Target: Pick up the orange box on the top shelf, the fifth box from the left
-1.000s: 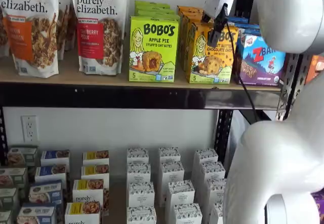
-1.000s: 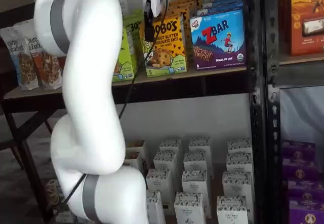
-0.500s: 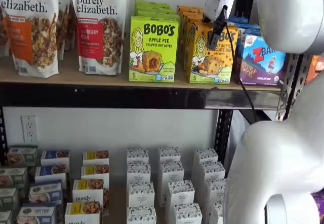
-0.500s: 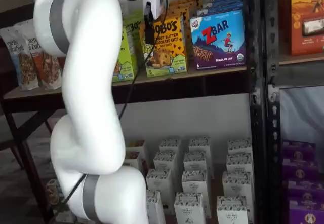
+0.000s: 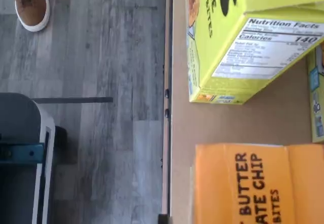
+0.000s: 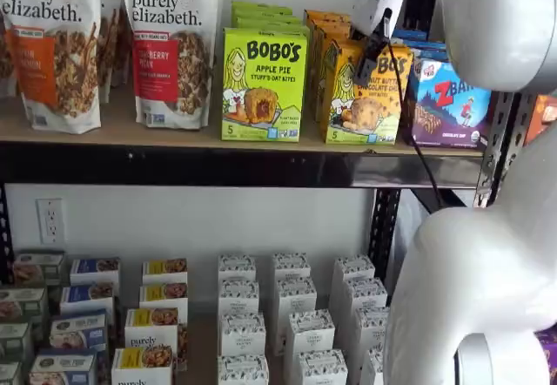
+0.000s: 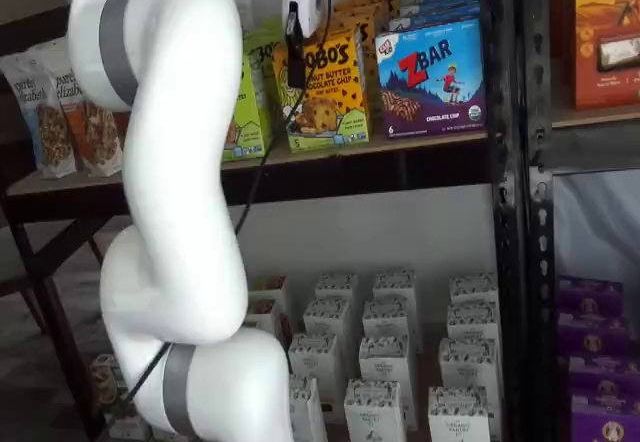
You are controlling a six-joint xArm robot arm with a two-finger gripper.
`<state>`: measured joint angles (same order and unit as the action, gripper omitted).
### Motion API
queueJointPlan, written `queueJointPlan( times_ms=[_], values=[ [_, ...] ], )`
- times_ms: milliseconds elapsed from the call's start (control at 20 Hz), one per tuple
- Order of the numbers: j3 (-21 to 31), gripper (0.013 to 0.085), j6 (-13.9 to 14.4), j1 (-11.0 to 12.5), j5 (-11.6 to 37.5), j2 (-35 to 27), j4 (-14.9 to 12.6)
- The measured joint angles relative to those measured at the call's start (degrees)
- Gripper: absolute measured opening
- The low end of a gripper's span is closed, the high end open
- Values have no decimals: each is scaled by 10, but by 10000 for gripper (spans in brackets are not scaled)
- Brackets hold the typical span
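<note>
Since a second ago my white-bodied, black-fingered gripper (image 6: 372,51) has stayed at the same height before the yellow-orange Bobo's carton (image 6: 363,93), standing on the tan wooden top shelf (image 6: 130,128); whether the fingers are parted, I cannot tell.

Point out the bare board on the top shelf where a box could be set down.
On the top shelf, the widest bare strip lies between the granola bag and the green box. A narrower gap separates the green box from the orange box. From there on it is crowded: the blue ZBar box sits close beside the orange one, and the gripper hangs before it.
</note>
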<state>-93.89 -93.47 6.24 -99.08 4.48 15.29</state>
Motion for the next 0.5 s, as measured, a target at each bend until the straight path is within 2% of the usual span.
queueJointPlan(
  times_ms=[500],
  values=[
    [3,570,-1,1,3,2,0]
  ],
)
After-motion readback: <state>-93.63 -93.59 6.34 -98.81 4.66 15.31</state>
